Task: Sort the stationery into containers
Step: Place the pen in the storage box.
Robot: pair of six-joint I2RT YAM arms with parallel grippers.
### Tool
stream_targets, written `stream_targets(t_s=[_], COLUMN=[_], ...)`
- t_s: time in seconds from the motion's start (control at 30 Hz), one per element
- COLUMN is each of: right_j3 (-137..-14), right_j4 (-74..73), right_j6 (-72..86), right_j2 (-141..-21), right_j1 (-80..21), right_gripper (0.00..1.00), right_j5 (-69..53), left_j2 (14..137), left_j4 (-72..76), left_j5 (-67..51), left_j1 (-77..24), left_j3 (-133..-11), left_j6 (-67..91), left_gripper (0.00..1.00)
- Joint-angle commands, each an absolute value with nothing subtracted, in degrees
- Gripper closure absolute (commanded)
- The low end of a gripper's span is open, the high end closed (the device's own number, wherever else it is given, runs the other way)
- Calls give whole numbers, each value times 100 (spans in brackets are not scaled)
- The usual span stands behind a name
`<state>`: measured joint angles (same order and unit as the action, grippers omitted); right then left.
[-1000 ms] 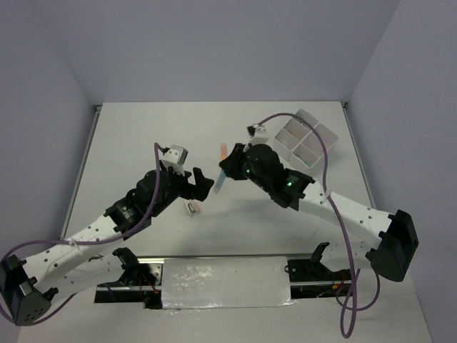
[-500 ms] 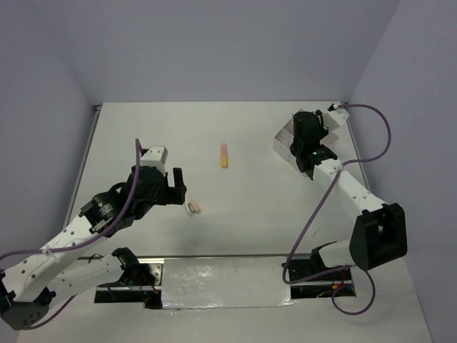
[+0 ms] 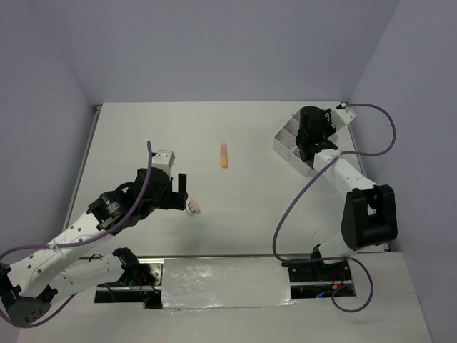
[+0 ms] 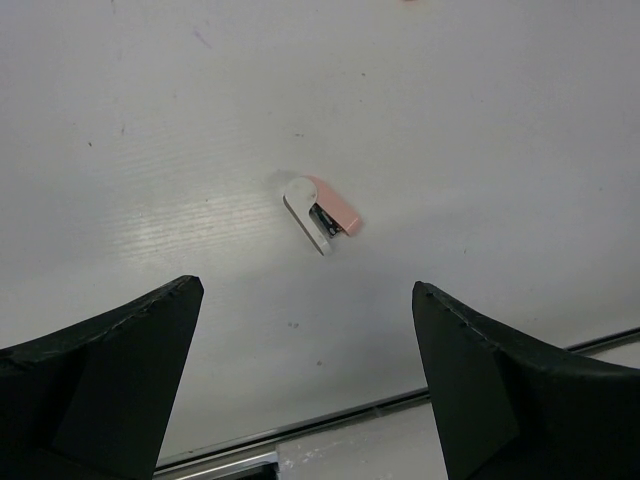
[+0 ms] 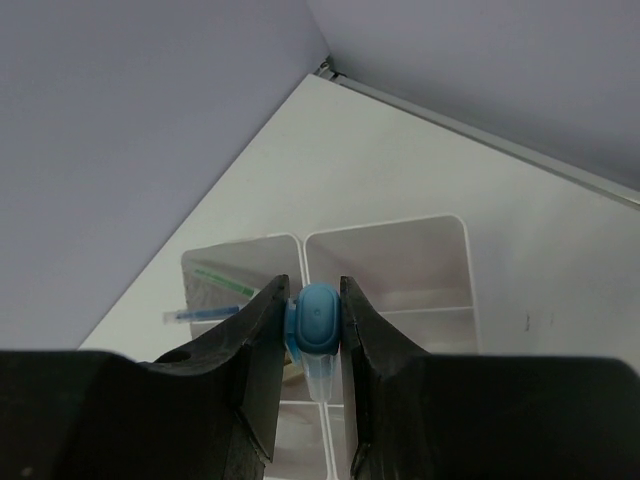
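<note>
My right gripper [image 3: 310, 140] [image 5: 314, 292] is shut on a blue-capped clear piece [image 5: 318, 322] and holds it above the white six-compartment tray [image 3: 288, 141] [image 5: 400, 225], over the cross divider. A thin blue pen [image 5: 200, 315] and a green stick [image 5: 222, 278] lie in the tray's left compartment. My left gripper [image 3: 179, 191] [image 4: 305, 290] is open and empty, just short of a small pink and white stapler [image 3: 194, 208] [image 4: 322, 213] on the table. An orange and pink piece [image 3: 224, 155] lies mid-table.
The white table ends at a metal rail along the near edge [image 4: 300, 425]. Grey walls stand close behind and beside the tray. The right arm's purple cable [image 3: 307, 193] loops over the table's right side.
My right arm has swung from mid-table to the tray at the back right, carrying the blue piece. My left arm drew back to the left and now sits behind the stapler.
</note>
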<state>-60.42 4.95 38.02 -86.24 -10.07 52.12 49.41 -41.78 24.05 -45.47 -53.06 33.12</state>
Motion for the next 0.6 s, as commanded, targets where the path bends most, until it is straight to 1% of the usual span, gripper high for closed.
stream_targets(t_s=[0.0,0.2,0.3,0.33,0.43,0.57], right_j3=[-6232,-6179,-6363,-6407,-6363,-6328], right_j4=[642,492,54,44,-62,-79], right_j6=[3832,3832,3832,3832,3832,3832], right_j2=[-8604,-8710,-8894,-8921,-8956,-9000], right_j1=[-897,-844,-817,-817,-817,-791], right_gripper=[100,100,100,99,89,88], right_j5=[5624,5774,5801,5783,5704,5669], left_j2=[4834,4799,4799,4808,4843,4869], left_j4=[-4078,-4060,-4034,-4034,-4034,-4017], left_j5=[2329,2294,2259,2250,2232,2189], left_j1=[-4570,-4570,-4570,-4570,-4570,-4570], left_j3=[-5335,-5335,-5317,-5317,-5326,-5326], left_j6=[3217,3208,3191,3182,3173,3155], left_gripper=[1,1,1,1,1,1])
